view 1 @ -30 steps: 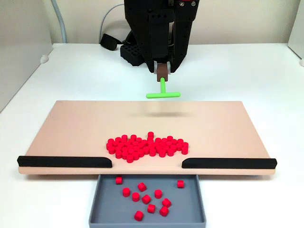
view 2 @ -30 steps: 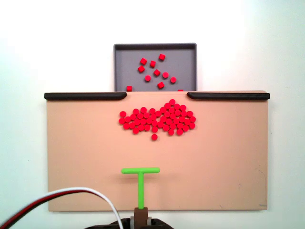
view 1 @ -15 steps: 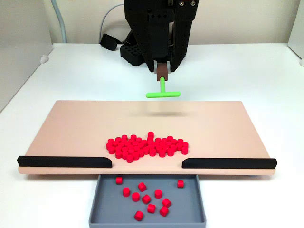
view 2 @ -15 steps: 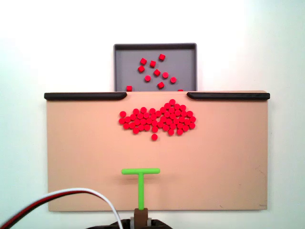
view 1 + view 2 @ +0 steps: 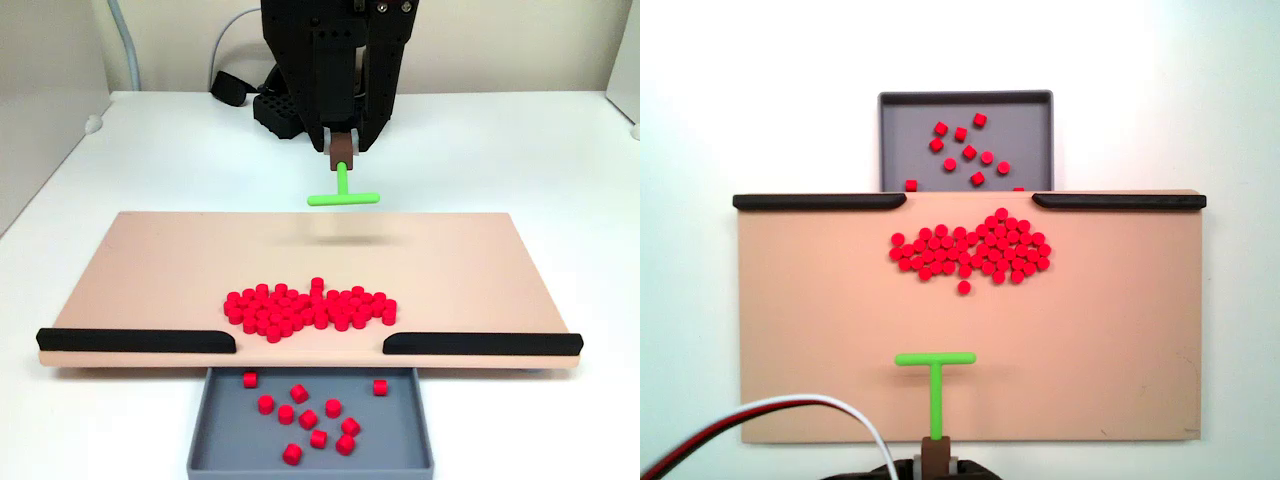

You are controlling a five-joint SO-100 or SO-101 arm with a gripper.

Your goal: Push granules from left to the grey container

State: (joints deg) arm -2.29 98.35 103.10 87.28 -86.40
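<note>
Ahead of the tool [image 5: 343, 150], clamped on a green T-shaped pusher [image 5: 935, 372], most small red cylindrical granules [image 5: 970, 255] sit heaped on the tan board [image 5: 1120, 330]; about a dozen already lie beyond in the shallow grey plastic container [image 5: 410, 440].

Red granules [image 5: 308, 307], grey container [image 5: 405, 445]

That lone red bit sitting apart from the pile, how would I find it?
In the fixed view from above, start at the tan board, then the granules heaped by the gap between its black strips. The stray pellet lies alone on the pile's side facing the green T-shaped tool.
</note>
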